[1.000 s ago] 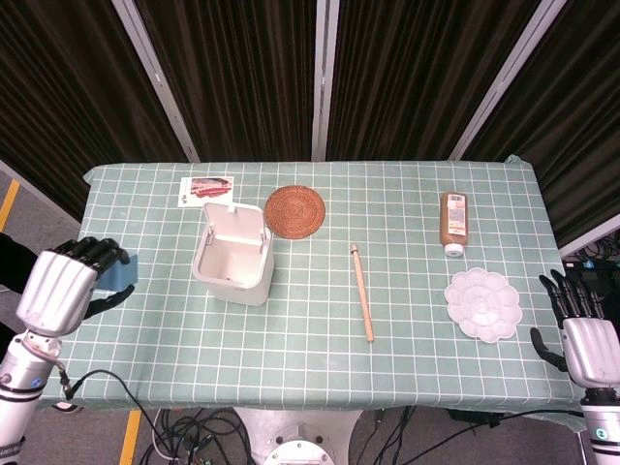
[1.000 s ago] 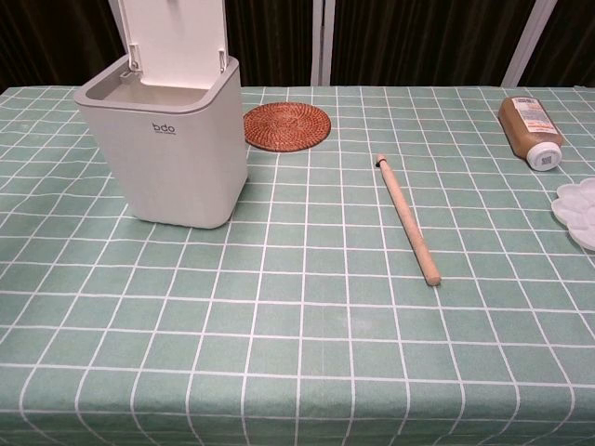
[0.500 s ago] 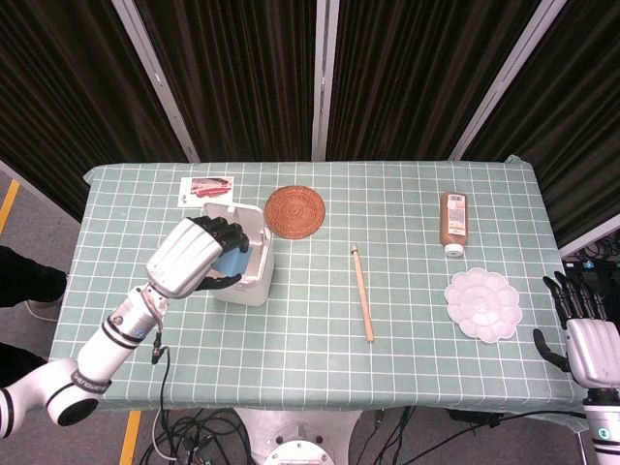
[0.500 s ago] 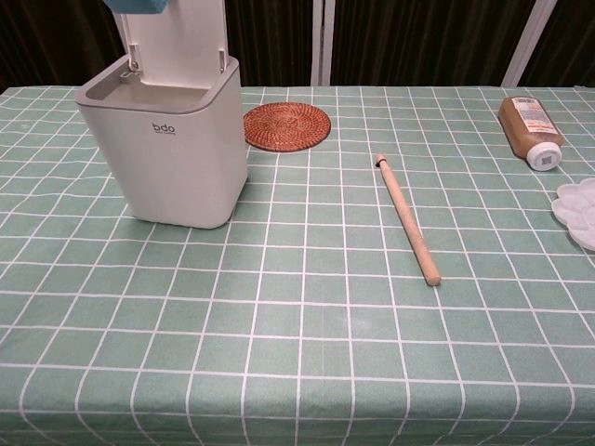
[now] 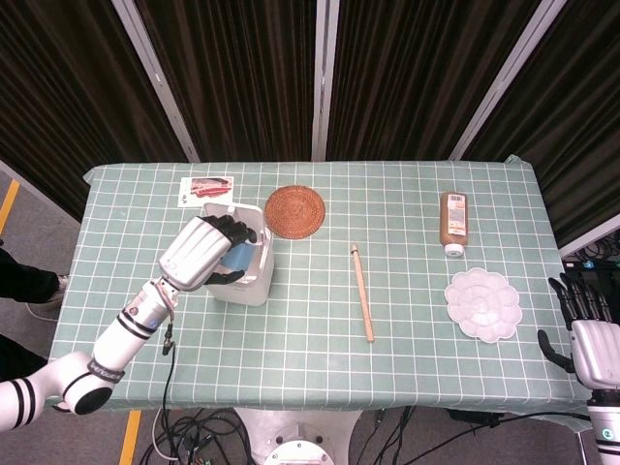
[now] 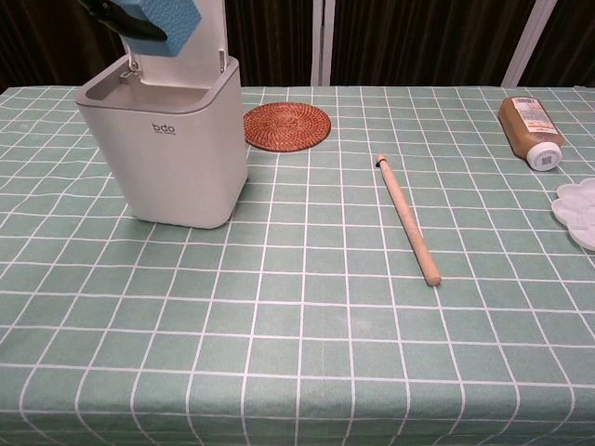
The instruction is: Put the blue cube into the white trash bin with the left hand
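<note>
My left hand [image 5: 201, 254] hovers over the open mouth of the white trash bin [image 5: 254, 284] and grips the blue cube [image 5: 235, 259]. In the chest view the blue cube [image 6: 165, 22] hangs just above the white trash bin [image 6: 167, 153], in front of its raised lid, with dark fingertips [image 6: 128, 19] around it. My right hand [image 5: 587, 334] hangs off the table's right front corner, fingers apart, holding nothing.
A woven round coaster [image 5: 294, 211] lies behind the bin, a card [image 5: 206, 189] at the back left. A wooden stick [image 5: 361, 292] lies mid-table. A brown bottle [image 5: 453, 222] and a white palette dish [image 5: 482, 304] sit at the right.
My left hand swung in from off the table's left edge with the cube to above the bin, and in the last half second sank lower over its opening.
</note>
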